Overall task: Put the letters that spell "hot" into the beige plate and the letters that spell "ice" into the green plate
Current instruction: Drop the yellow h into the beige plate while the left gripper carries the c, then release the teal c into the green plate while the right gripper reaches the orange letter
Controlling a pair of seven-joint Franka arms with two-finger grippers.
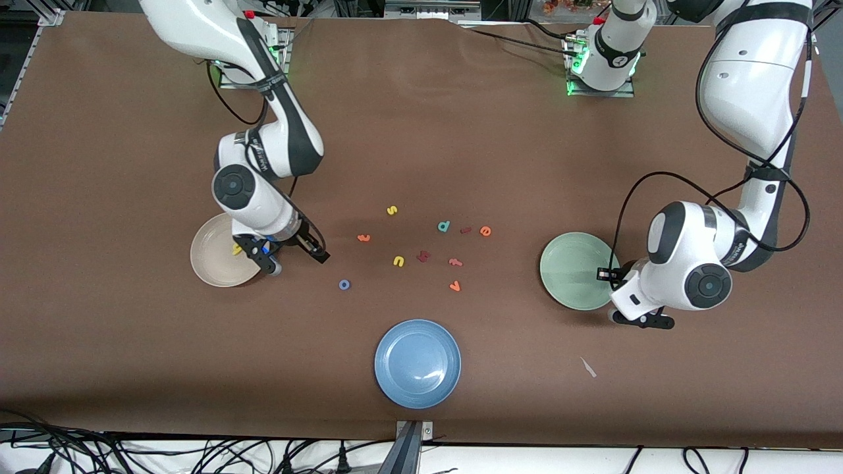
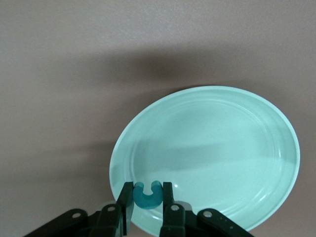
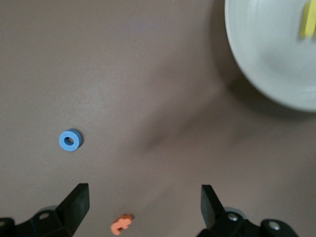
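Observation:
My left gripper [image 2: 148, 191] [image 1: 606, 274] is shut on the teal c [image 2: 147, 199], held over the rim of the green plate [image 2: 212, 143] [image 1: 573, 270]. My right gripper [image 3: 143, 205] [image 1: 296, 262] hangs open beside the beige plate [image 1: 214, 263] [image 3: 266, 64], which holds the yellow h [image 1: 237, 249] [image 3: 307, 22]. The blue o [image 1: 344, 284] [image 3: 70, 140] lies on the table near it. A small orange letter [image 3: 122, 223] [image 1: 363, 237] lies below the right gripper's open fingers. The dark red i [image 1: 465, 230] and orange e [image 1: 485, 230] lie mid-table.
A blue plate [image 1: 417, 363] sits nearest the front camera. Loose letters mid-table: yellow s [image 1: 392, 210], teal d [image 1: 444, 226], yellow n [image 1: 398, 261], a chunky dark red letter [image 1: 423, 256], and two more orange letters [image 1: 455, 262] [image 1: 454, 286].

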